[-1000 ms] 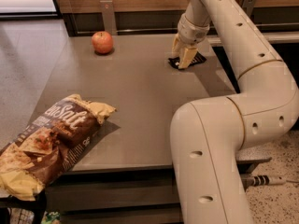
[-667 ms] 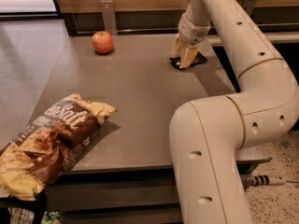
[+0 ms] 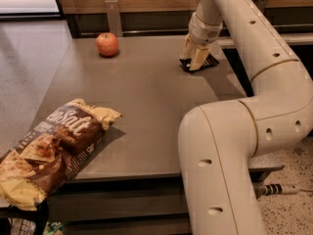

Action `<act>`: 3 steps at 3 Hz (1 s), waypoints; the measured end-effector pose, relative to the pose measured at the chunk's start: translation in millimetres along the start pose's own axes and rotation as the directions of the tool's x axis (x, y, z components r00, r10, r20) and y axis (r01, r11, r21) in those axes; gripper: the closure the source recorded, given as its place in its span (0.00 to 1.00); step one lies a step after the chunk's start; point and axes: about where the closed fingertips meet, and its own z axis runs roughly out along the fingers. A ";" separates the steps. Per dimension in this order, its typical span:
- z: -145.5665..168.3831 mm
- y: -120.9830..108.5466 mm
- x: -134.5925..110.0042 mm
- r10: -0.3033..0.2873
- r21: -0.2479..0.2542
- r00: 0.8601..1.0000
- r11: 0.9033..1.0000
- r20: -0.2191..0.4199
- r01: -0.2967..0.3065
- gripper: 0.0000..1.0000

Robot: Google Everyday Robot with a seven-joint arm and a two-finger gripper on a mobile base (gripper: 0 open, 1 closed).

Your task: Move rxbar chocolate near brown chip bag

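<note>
The rxbar chocolate [image 3: 209, 62] is a small flat black bar lying on the grey table [image 3: 146, 97] near its far right edge. My gripper [image 3: 191, 62] points down onto the bar's left end, with its cream fingers [image 3: 198, 57] closed on the bar, which still rests on the table. The brown chip bag [image 3: 51, 153] is large and crinkled, dark brown and cream-yellow, and lies at the front left corner, hanging over the table's edge. It is far from the bar.
A red apple [image 3: 107, 44] stands at the far left of the table. My arm [image 3: 230, 146] curves over the right side and front right of the table. A wooden wall runs behind the table. A cable lies on the floor [image 3: 288, 199] at the right.
</note>
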 end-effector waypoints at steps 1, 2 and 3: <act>-0.3 0.1 0.0 0.000 0.000 1.000 1.000 -0.001 0.000 1.00; -0.5 0.1 0.0 0.001 0.000 1.000 1.000 -0.001 -0.001 1.00; -0.7 0.1 0.0 0.001 0.000 1.000 1.000 -0.001 -0.001 1.00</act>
